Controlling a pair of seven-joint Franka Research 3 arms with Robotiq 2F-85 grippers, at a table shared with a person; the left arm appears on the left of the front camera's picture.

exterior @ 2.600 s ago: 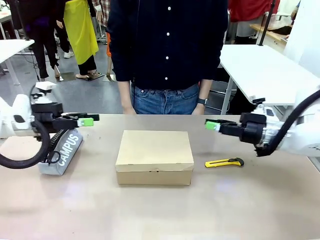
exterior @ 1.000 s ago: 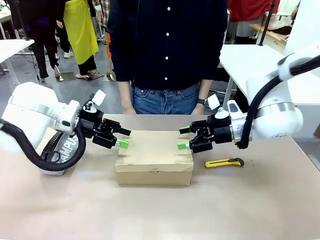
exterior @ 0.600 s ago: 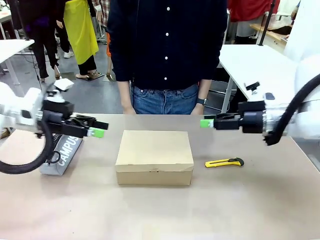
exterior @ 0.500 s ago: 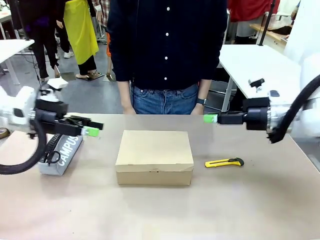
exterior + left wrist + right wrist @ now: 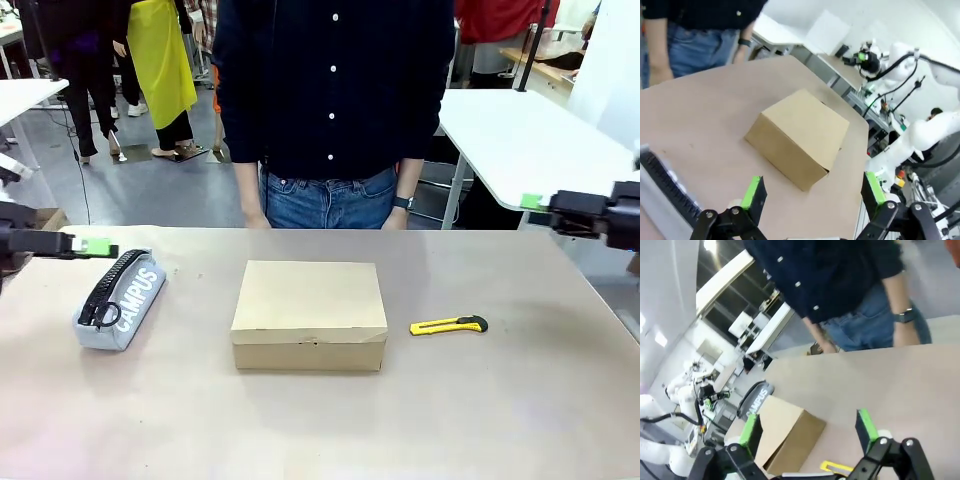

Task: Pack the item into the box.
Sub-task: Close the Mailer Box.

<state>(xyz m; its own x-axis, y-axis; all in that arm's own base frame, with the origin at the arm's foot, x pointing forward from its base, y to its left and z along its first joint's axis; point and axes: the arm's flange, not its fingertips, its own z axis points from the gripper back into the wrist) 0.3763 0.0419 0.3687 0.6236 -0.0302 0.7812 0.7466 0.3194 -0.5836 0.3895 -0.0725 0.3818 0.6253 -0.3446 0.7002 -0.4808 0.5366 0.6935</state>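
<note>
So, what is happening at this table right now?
Nothing is being handled at this moment. The cardboard box sits closed in the middle of the table, with a grey CAMPUS pouch to its left and a yellow utility knife to its right. The left claw and the right claw are both open and empty, out at the table's sides. A person stands at the far edge, hands down.

matt brown cardboard box (image 5: pixel 309 312), grey cloth pouch (image 5: pixel 120 301), smooth tabletop (image 5: pixel 320 420)

Bench (image 5: pixel 320 430): tan top, matte.
Centre: closed brown box (image 5: pixel 309 313).
Left of box: grey CAMPUS pouch (image 5: pixel 121 299).
Right of box: yellow utility knife (image 5: pixel 449 325), lying flat.
</note>
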